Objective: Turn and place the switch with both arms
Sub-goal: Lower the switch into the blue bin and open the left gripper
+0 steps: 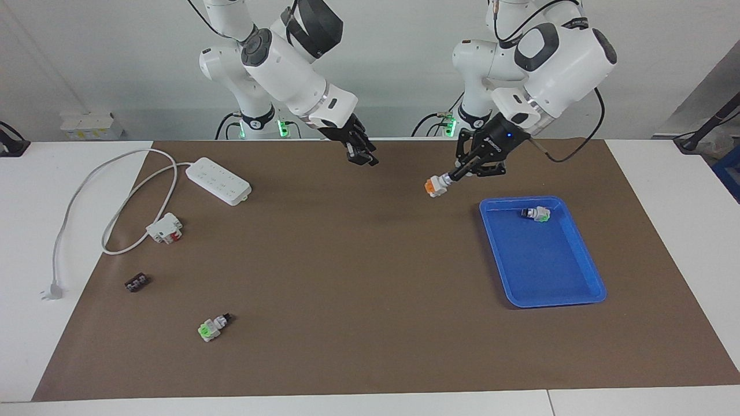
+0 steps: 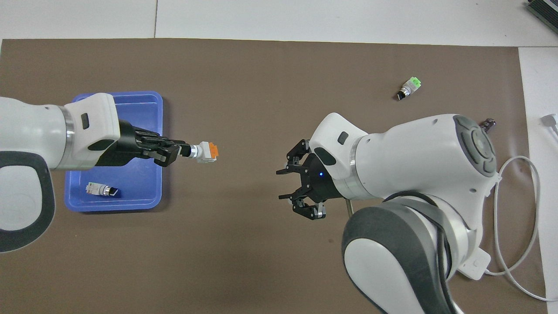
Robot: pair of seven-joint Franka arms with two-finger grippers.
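Note:
My left gripper [image 1: 457,175] is shut on the black knob end of the switch [image 1: 436,186]. It holds the switch in the air over the brown mat, beside the blue tray [image 1: 543,277]. The switch's orange block points toward my right gripper [image 1: 363,156]. In the facing view the left gripper [image 2: 181,151] holds the switch [image 2: 207,152] slanting downward. The right gripper [image 2: 284,185] is open and empty over the middle of the mat. A gap separates it from the switch.
A second white switch [image 1: 536,214] lies in the tray. A bright green switch [image 1: 213,327] lies far from the robots toward the right arm's end. Near it are a white-and-red block [image 1: 165,227], a small black part [image 1: 137,283] and a power strip [image 1: 218,181] with its cable.

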